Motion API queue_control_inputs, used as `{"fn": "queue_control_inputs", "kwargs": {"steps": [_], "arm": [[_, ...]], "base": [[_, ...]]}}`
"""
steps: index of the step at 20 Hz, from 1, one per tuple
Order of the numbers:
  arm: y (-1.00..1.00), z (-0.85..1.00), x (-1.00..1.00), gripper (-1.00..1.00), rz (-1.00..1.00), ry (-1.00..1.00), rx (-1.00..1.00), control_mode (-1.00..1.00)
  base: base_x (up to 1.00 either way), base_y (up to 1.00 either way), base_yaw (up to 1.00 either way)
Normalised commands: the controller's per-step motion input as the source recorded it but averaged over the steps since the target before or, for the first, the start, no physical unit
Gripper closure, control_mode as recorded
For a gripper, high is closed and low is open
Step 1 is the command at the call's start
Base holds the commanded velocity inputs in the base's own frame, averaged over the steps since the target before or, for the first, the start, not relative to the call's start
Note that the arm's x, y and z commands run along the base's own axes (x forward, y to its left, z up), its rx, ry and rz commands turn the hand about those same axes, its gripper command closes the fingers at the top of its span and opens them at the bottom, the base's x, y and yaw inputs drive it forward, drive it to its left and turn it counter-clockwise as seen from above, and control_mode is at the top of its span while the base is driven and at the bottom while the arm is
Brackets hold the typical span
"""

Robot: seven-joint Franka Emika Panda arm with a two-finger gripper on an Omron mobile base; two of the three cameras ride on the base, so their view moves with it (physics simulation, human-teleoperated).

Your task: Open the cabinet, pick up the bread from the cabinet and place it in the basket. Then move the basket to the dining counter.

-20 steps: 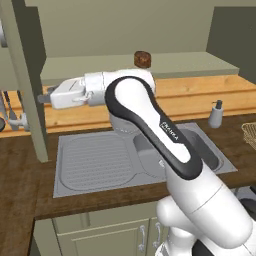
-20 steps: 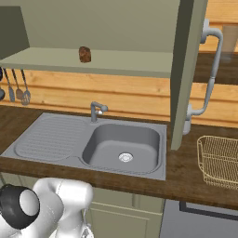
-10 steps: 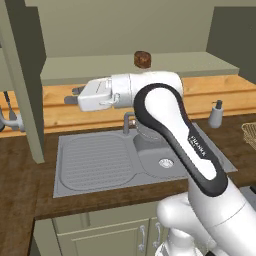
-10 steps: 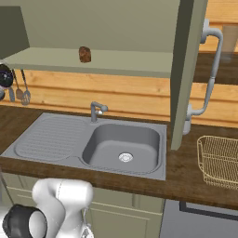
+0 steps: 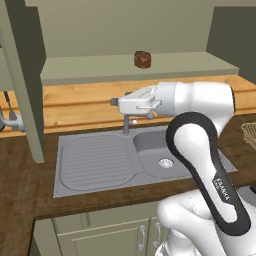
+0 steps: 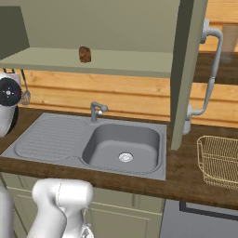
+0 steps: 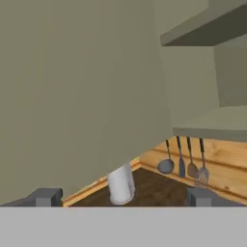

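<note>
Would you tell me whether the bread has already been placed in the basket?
No, the bread sits on the floor of the open cabinet, while the basket stands on the worktop with nothing in it.

This is a kitchen. A grey sink (image 6: 125, 146) with a tap (image 6: 96, 110) sits in a dark wood worktop (image 6: 186, 179). A green cabinet (image 6: 139, 62) hangs on the wall above it with its doors open. Spoons and other cooking tools (image 7: 185, 166) hang on the wooden wall. A wire basket (image 6: 221, 160) stands by the sink.
</note>
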Motion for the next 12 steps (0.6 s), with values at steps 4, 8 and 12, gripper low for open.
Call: {"fn": "queue_control_inputs", "kwargs": {"steps": [4,8,12], "arm": [[-0.96,0.0,-0.04,-1.0,-0.55,0.19,-0.21,-1.0],[-0.91,0.0,-0.01,-1.0,-0.56,0.21,-0.23,-1.0],[-0.85,0.0,0.0,-1.0,-0.56,0.16,-0.24,-1.0]], "base": [[0.0,0.0,0.0],[0.0,0.0,0.0],[0.0,0.0,0.0]]}}
